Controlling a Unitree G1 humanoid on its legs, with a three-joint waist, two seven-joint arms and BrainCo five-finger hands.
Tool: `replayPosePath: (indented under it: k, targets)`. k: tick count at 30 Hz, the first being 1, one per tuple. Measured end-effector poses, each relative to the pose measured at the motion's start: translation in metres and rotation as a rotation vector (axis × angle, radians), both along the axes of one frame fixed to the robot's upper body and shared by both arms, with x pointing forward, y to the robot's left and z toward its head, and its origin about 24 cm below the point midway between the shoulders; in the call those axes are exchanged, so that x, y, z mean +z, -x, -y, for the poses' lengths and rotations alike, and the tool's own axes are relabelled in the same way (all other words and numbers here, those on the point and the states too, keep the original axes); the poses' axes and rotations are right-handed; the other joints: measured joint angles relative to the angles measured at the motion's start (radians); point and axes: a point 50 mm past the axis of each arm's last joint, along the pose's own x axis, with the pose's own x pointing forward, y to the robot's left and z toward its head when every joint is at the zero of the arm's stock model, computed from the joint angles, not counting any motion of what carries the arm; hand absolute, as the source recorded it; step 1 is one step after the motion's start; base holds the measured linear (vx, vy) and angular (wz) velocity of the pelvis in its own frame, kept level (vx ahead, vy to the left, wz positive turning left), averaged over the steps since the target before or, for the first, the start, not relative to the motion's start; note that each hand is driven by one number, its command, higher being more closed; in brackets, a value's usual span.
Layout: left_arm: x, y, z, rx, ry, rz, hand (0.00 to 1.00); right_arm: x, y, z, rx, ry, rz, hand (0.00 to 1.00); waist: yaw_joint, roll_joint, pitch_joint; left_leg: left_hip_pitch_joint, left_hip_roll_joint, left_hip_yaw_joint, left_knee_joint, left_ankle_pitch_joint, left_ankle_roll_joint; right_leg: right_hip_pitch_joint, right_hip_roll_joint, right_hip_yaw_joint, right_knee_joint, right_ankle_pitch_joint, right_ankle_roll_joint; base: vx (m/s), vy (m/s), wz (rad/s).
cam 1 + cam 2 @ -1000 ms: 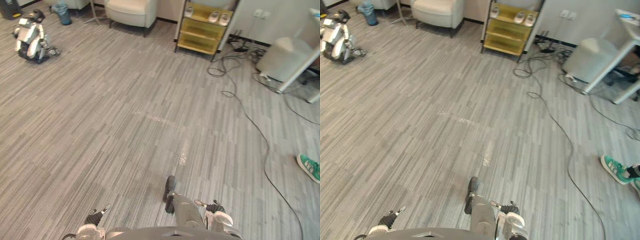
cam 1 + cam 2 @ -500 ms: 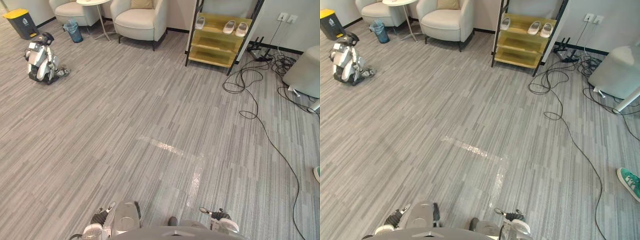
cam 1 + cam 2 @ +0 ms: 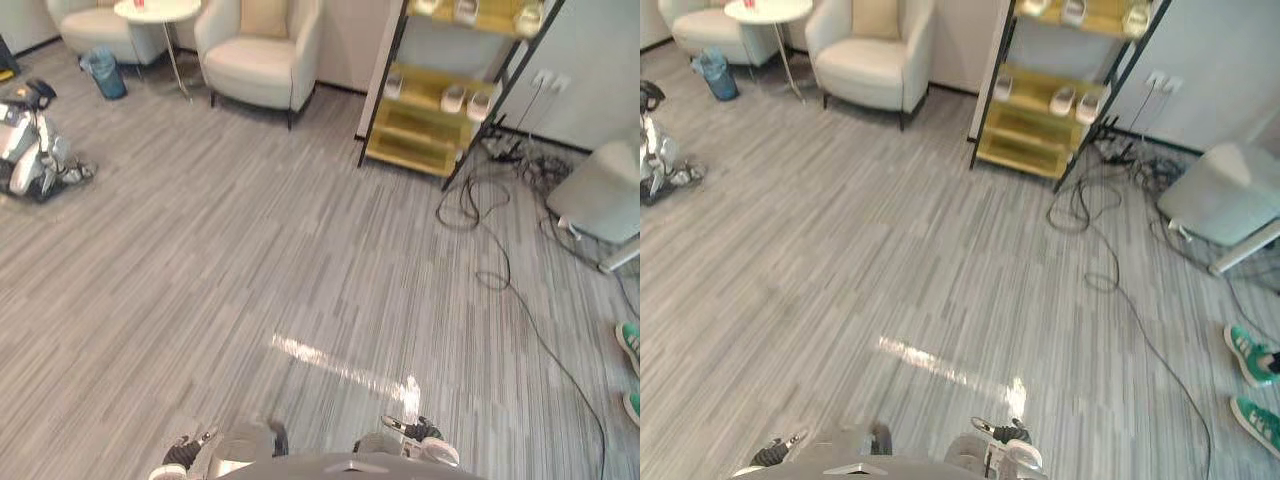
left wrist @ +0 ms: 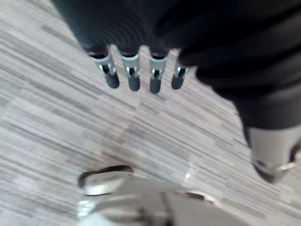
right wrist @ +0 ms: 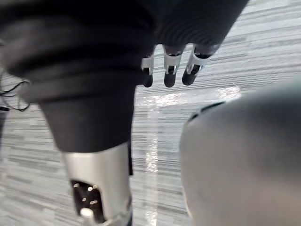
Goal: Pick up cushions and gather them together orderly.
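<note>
Left wrist view: left hand (image 4: 133, 70) straight-fingered, empty, above grey floor (image 4: 51, 117).

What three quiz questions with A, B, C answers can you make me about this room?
1. Where is the tan cushion?
A. on the floor by the cables
B. on a seat
C. on the yellow shelf

2. What colour are the person's shoes?
A. red
B. black
C. green

3. What are the robot's hands doing?
A. both open, holding nothing
B. one squeezing a cushion
C. one gripping a cable

Answers:
1 B: it stands against the back of the cream armchair.
2 C: both shoes at the right edge are green.
3 A: the left hand and the right hand show straight fingers over bare floor.
</note>
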Motion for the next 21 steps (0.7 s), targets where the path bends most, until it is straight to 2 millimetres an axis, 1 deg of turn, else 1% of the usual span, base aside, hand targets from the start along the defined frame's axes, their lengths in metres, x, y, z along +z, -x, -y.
replayPosePath:
  k: [1, 2, 4, 5, 6, 7, 8, 9, 10, 11, 12, 13, 14, 15, 16, 18, 19, 20, 21]
  targets:
    - [0.001, -0.002, 0.0, -0.001, -0.001, 0.007, 0.0, 0.0, -0.001, 0.001, -0.01, 0.001, 0.004, 0.0, -0.004, -0.001, 0.0, 0.048, 0.001, -0.001, -0.027, -0.001, -0.001, -0.026, 0.006, -0.054, -0.102, -0.036, 0.001, 0.4, 0.027, 0.06]
    - [0.001, -0.002, 0.0, -0.001, 0.0, 0.008, 0.0, 0.001, -0.003, 0.003, -0.025, 0.0, 0.01, 0.0, -0.014, 0.002, 0.0, 0.083, 0.004, -0.003, -0.052, -0.005, -0.008, -0.054, 0.023, -0.083, -0.233, -0.05, -0.002, 0.36, -0.009, 0.07]
    - [0.0, -0.003, 0.001, -0.001, 0.002, 0.009, 0.0, 0.003, -0.008, 0.003, -0.021, 0.001, 0.022, 0.0, -0.025, 0.009, 0.006, 0.108, 0.017, -0.006, -0.068, -0.014, -0.023, -0.083, 0.061, -0.086, -0.392, -0.041, -0.013, 0.31, -0.043, 0.06]
    - [0.0, -0.004, 0.002, -0.002, 0.004, 0.012, 0.0, 0.003, -0.011, 0.003, -0.019, 0.001, 0.028, 0.0, -0.027, 0.016, 0.01, 0.119, 0.029, -0.008, -0.073, -0.021, -0.033, -0.095, 0.089, -0.082, -0.487, -0.02, -0.02, 0.38, -0.086, 0.05]
    - [0.0, -0.006, 0.004, -0.004, 0.008, 0.015, 0.0, 0.004, -0.014, 0.003, -0.018, 0.002, 0.034, 0.0, -0.027, 0.023, 0.019, 0.141, 0.052, -0.013, -0.073, -0.035, -0.056, -0.097, 0.133, -0.072, -0.647, 0.046, -0.024, 0.43, -0.131, 0.09]
    - [0.0, -0.006, 0.004, -0.009, 0.007, 0.014, 0.0, 0.004, -0.013, 0.003, -0.017, 0.001, 0.033, 0.0, -0.027, 0.024, 0.02, 0.156, 0.062, -0.019, -0.073, -0.048, -0.077, -0.092, 0.157, -0.056, -0.749, 0.112, -0.021, 0.35, -0.135, 0.12]
    - [0.0, -0.006, 0.004, -0.013, 0.006, 0.013, 0.0, 0.004, -0.013, 0.003, -0.018, 0.001, 0.032, 0.0, -0.027, 0.022, 0.021, 0.165, 0.064, -0.023, -0.073, -0.055, -0.087, -0.089, 0.163, -0.043, -0.783, 0.14, -0.021, 0.35, -0.185, 0.22]
    - [0.0, -0.005, 0.002, -0.013, 0.003, 0.011, 0.0, 0.003, -0.011, 0.003, -0.019, 0.001, 0.025, 0.0, -0.027, 0.015, 0.021, 0.187, 0.063, -0.034, -0.073, -0.082, -0.106, -0.083, 0.164, -0.015, -0.835, 0.208, -0.022, 0.45, -0.3, 0.3]
    - [0.0, -0.004, 0.003, -0.014, 0.005, 0.007, 0.0, 0.003, -0.009, 0.005, -0.021, 0.006, 0.022, 0.0, -0.03, 0.014, 0.019, 0.216, 0.063, -0.056, -0.07, -0.127, -0.113, -0.078, 0.163, 0.001, -0.824, 0.301, -0.065, 0.37, -0.265, 0.3]
    - [-0.001, -0.004, 0.007, -0.014, 0.012, 0.004, 0.0, 0.004, -0.011, 0.009, -0.021, 0.015, 0.027, 0.0, -0.029, 0.019, 0.014, 0.229, 0.08, -0.06, -0.066, -0.142, -0.123, -0.08, 0.177, -0.002, -0.793, 0.295, -0.095, 0.45, -0.35, 0.19]
    - [-0.003, -0.001, 0.014, -0.015, 0.03, -0.004, 0.0, 0.006, -0.011, 0.015, -0.02, 0.031, 0.028, 0.0, -0.033, 0.059, 0.003, 0.225, 0.121, -0.065, -0.044, -0.156, -0.147, -0.077, 0.206, -0.021, -0.782, 0.258, -0.094, 0.27, -0.226, 0.11]
    - [-0.003, -0.001, 0.016, -0.017, 0.035, -0.004, 0.0, 0.006, -0.011, 0.017, -0.02, 0.038, 0.027, 0.0, -0.035, 0.079, -0.002, 0.205, 0.147, -0.074, 0.01, -0.167, -0.163, -0.069, 0.23, -0.033, -0.793, 0.241, -0.099, 0.35, -0.287, 0.09]
    - [-0.004, -0.002, 0.02, -0.018, 0.045, -0.002, 0.0, 0.006, -0.01, 0.017, -0.021, 0.038, 0.024, 0.0, -0.035, 0.086, -0.001, 0.17, 0.167, -0.082, 0.08, -0.169, -0.166, -0.054, 0.247, -0.04, -0.815, 0.234, -0.107, 0.27, -0.232, 0.1]
    - [-0.004, -0.003, 0.021, -0.022, 0.045, 0.0, 0.0, 0.006, -0.008, 0.019, -0.03, 0.04, 0.02, 0.0, -0.037, 0.1, 0.004, 0.085, 0.209, -0.092, 0.258, -0.165, -0.181, -0.01, 0.282, -0.052, -0.877, 0.238, -0.109, 0.4, -0.311, 0.03]
    - [-0.004, -0.005, 0.024, -0.027, 0.05, 0.003, 0.0, 0.005, -0.006, 0.022, -0.031, 0.047, 0.011, 0.0, -0.034, 0.109, 0.005, 0.029, 0.25, -0.087, 0.401, -0.162, -0.191, 0.048, 0.317, -0.054, -0.932, 0.238, -0.109, 0.38, -0.277, 0.01]
    - [-0.004, -0.006, 0.025, -0.042, 0.048, 0.005, 0.0, 0.004, -0.002, 0.023, -0.032, 0.051, -0.003, 0.0, -0.031, 0.111, 0.006, 0.0, 0.27, -0.077, 0.454, -0.167, -0.187, 0.106, 0.338, -0.056, -0.976, 0.236, -0.115, 0.32, -0.155, -0.03]
    - [-0.003, -0.007, 0.026, -0.059, 0.047, 0.005, 0.0, 0.004, 0.003, 0.025, -0.035, 0.055, -0.014, 0.0, -0.03, 0.103, 0.008, -0.021, 0.267, -0.074, 0.428, -0.17, -0.183, 0.141, 0.341, -0.054, -1.0, 0.232, -0.116, 0.26, -0.084, -0.03]
    - [-0.003, -0.007, 0.026, -0.061, 0.046, 0.007, 0.0, 0.004, 0.004, 0.026, -0.037, 0.057, -0.017, 0.0, -0.029, 0.105, 0.007, -0.036, 0.262, -0.074, 0.396, -0.17, -0.182, 0.155, 0.34, -0.05, -1.012, 0.232, -0.118, 0.23, -0.026, -0.12]
    - [-0.003, -0.009, 0.027, -0.062, 0.048, 0.011, 0.0, 0.003, 0.006, 0.027, -0.042, 0.061, -0.02, 0.0, -0.025, 0.108, 0.005, -0.062, 0.251, -0.08, 0.318, -0.17, -0.182, 0.169, 0.331, -0.045, -1.025, 0.233, -0.117, 0.16, 0.017, -0.12]
